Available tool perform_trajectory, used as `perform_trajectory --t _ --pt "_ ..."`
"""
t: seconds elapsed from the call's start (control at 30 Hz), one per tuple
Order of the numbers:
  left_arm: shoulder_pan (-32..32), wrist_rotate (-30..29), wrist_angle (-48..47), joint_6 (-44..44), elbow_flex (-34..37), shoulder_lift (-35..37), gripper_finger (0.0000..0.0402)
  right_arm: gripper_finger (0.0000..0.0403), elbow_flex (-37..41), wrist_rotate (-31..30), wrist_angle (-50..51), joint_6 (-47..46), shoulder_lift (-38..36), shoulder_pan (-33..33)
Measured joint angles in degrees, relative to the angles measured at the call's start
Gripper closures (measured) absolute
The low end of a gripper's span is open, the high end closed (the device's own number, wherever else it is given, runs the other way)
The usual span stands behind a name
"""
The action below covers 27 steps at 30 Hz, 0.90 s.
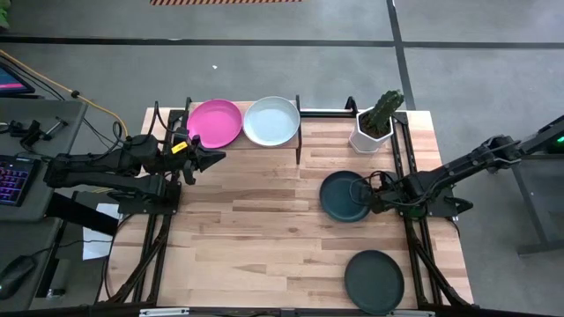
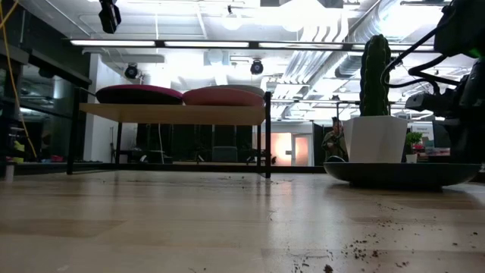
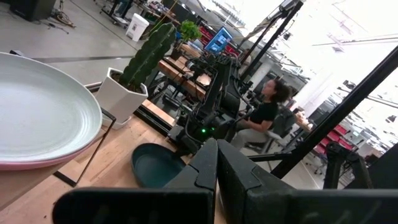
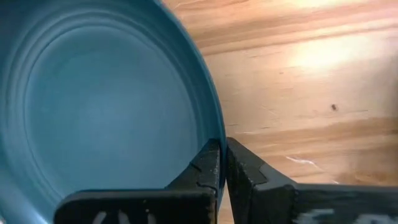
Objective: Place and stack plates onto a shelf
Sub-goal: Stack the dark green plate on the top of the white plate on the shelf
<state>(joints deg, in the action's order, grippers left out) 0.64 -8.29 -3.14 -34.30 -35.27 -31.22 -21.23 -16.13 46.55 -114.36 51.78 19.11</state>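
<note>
Teal plate lies flat on the desk, right-centre, hollow up; round, so no long axis. Right gripper pinches its right rim, jaws nearly closed. Thin edge grip: plate could tip or slip when lifted, or clip the cactus pot. Shelf holds pink plate and white plate. Left gripper waits beside the shelf, jaws closed, empty. Dark plate sits near the front edge.

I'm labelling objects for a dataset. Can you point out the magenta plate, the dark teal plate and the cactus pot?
magenta plate (image 1: 214, 122): high view, centre of its dish, on the shelf.
dark teal plate (image 1: 342, 195): high view, bare middle of its bowl.
cactus pot (image 1: 370, 136): high view, its white hexagonal wall.
</note>
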Motion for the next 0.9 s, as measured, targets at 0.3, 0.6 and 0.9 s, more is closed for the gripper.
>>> perform_trajectory --t 0.3,0.6,0.9 --pt "0.01 0.01 0.22 0.00 0.00 0.13 0.0401 0.0402 -6.10 2.74 -2.27 17.55 -4.19 0.00" --pt "0.01 0.00 15.64 7.41 -0.02 0.10 0.0402 0.0403 -17.37 1.37 -11.85 36.98 -4.15 -0.49" --pt "0.02 0.00 24.76 12.28 -0.02 0.11 0.0402 0.0403 -28.56 -0.46 -20.78 50.17 7.42 -10.08"
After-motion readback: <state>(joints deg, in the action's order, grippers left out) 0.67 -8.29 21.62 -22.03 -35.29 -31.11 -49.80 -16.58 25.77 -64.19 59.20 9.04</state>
